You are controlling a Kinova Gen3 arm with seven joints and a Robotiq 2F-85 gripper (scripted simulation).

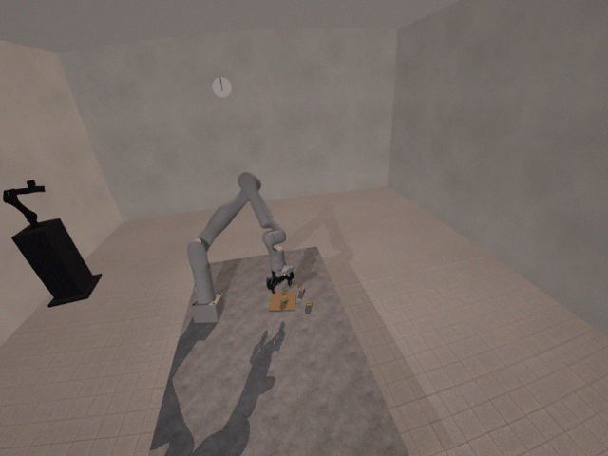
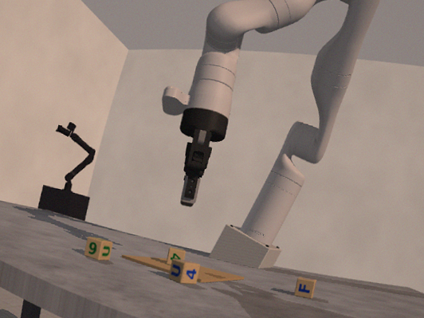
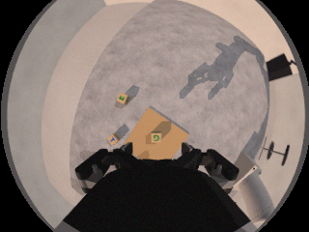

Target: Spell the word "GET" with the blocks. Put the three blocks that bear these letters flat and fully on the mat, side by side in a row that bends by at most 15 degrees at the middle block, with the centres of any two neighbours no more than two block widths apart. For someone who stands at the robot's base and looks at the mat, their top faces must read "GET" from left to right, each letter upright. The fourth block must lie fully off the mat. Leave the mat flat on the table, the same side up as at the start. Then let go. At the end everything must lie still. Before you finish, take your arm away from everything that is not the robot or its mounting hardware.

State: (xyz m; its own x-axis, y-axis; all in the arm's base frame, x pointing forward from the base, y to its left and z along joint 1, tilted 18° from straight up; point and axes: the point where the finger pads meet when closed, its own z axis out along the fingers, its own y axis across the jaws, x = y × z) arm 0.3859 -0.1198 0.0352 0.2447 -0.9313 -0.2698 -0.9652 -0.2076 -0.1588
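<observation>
A tan mat (image 2: 186, 269) lies flat on the grey table. One block (image 2: 176, 256) with a green letter on its side stands on the mat; in the wrist view (image 3: 156, 137) its top shows a green mark. A block with a blue U and 4 (image 2: 184, 272) sits at the mat's near edge. A block with a green 9 and U (image 2: 98, 248) lies off the mat to the left. A block with a blue F (image 2: 304, 287) lies off the mat to the right. My gripper (image 2: 189, 194) hangs open and empty, well above the mat (image 1: 279, 301).
The arm's base (image 2: 245, 247) stands behind the mat. The table's curved front edge runs along the bottom of the exterior view. A black stand with a second arm (image 2: 65, 192) is far off at the left, away from the table.
</observation>
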